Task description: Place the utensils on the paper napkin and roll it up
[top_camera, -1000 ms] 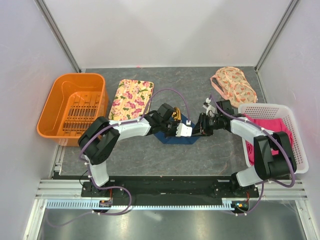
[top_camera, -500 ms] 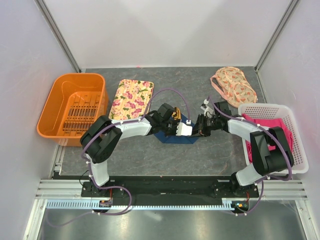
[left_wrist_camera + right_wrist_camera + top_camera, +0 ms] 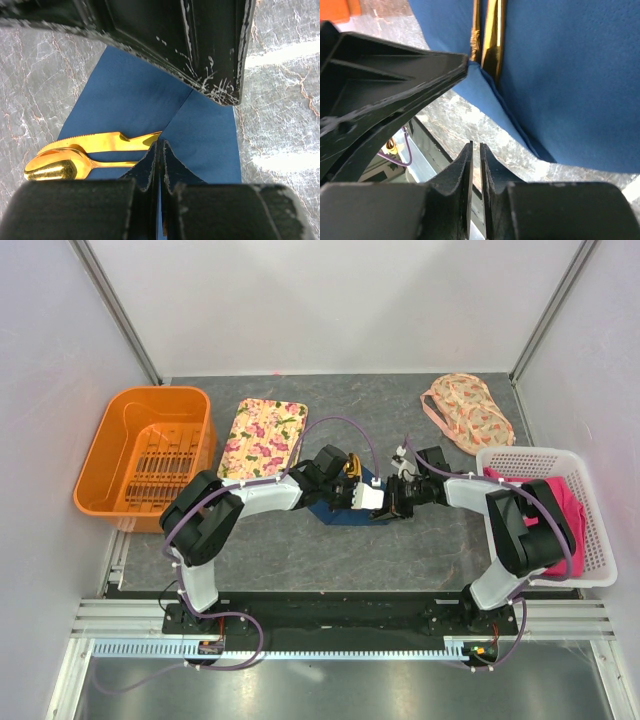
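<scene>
The navy paper napkin [image 3: 340, 512] [image 3: 130, 100] [image 3: 570, 75] lies mid-table under both grippers, with one flap folded over. Gold utensils rest on it: a knife [image 3: 95, 142] and a spoon [image 3: 55, 167], their handles tucked under the flap; in the right wrist view a gold handle [image 3: 492, 35] peeks from the fold. My left gripper [image 3: 378, 502] [image 3: 161, 142] is shut, its tips at the flap's edge; whether paper is pinched is unclear. My right gripper [image 3: 392, 508] [image 3: 475, 146] faces it over bare table beside the napkin's corner. Only a slit shows between its fingers, and nothing is in it.
An orange bin [image 3: 150, 450] stands at the far left, with a floral tray [image 3: 262, 438] beside it. A floral fabric pouch [image 3: 467, 412] lies at the back right. A white basket [image 3: 600, 540] holding pink cloth [image 3: 545, 490] stands at the right edge.
My right gripper has moved left, close up to the left gripper and the napkin's corner, and its jaws have narrowed. The left gripper has stayed put.
</scene>
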Controlling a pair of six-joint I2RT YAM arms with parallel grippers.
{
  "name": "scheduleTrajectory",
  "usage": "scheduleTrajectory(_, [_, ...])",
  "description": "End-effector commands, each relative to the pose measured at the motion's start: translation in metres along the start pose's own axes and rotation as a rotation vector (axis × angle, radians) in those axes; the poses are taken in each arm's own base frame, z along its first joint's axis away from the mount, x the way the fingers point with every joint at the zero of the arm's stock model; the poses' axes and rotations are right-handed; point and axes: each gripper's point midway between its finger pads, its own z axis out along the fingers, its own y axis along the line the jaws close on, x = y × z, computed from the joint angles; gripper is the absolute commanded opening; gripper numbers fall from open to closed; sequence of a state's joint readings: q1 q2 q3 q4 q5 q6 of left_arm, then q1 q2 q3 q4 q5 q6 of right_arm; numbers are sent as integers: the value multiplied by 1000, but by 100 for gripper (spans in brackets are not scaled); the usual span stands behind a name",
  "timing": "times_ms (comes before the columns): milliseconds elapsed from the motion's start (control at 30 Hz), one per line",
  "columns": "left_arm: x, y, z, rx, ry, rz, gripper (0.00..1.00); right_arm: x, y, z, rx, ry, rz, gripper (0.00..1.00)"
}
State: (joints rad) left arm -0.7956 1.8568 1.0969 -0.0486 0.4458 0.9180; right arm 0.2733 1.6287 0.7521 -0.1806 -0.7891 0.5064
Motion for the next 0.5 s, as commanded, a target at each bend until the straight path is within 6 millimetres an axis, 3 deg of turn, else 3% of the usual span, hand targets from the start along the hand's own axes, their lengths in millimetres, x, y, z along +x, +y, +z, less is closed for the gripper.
scheduleTrajectory(0, [-4, 17, 3, -41, -17, 55, 2, -6, -2, 7, -4, -3, -15, 14])
scheduleTrajectory(167, [-7, 22, 4, -59, -30, 64, 2, -9, -10, 14, 14, 1, -6, 8])
scheduleTrajectory(467, [-7, 22, 7, -56, -33, 72, 2, -5, -21, 24, 16, 27, 36, 8])
